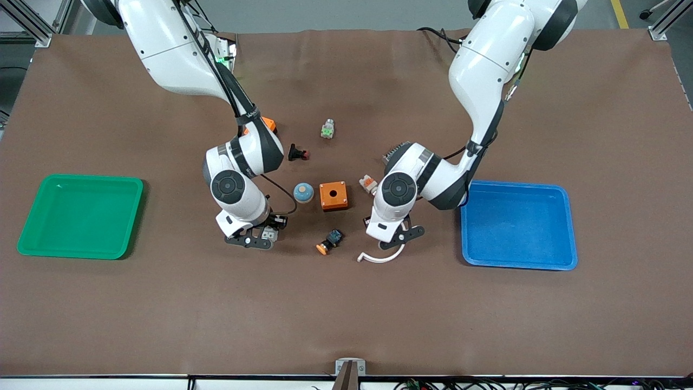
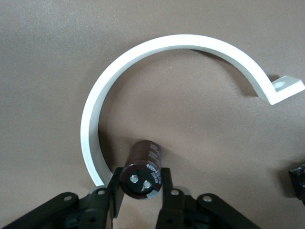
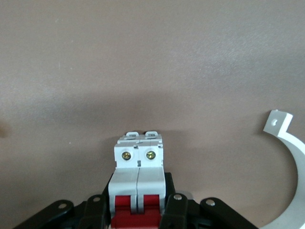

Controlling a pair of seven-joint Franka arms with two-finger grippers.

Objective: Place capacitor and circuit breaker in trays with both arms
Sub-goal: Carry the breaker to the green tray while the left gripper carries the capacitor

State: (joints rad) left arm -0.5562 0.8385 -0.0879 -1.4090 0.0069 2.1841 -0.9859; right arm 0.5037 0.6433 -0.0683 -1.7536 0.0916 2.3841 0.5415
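My left gripper [image 1: 399, 236] is shut on the capacitor [image 2: 143, 168], a small dark cylinder with two metal terminals on its end, held low over the table inside the curve of a white C-shaped clip [image 2: 102, 102]. In the left wrist view the fingers [image 2: 114, 188] press on both its sides. My right gripper [image 1: 253, 239] is shut on the circuit breaker [image 3: 139, 160], a white and grey block with red toggles, which also shows in the front view [image 1: 267, 234], low over the table toward the green tray's side.
A green tray [image 1: 32, 238] lies at the right arm's end, a blue tray [image 1: 517, 262] at the left arm's end. Between the arms are an orange box [image 1: 333, 195], a blue dome button [image 1: 303, 192], a black-and-blue button [image 1: 330, 240], a black push-button [image 1: 298, 153], an indicator lamp [image 1: 368, 184] and a grey-green part [image 1: 327, 129].
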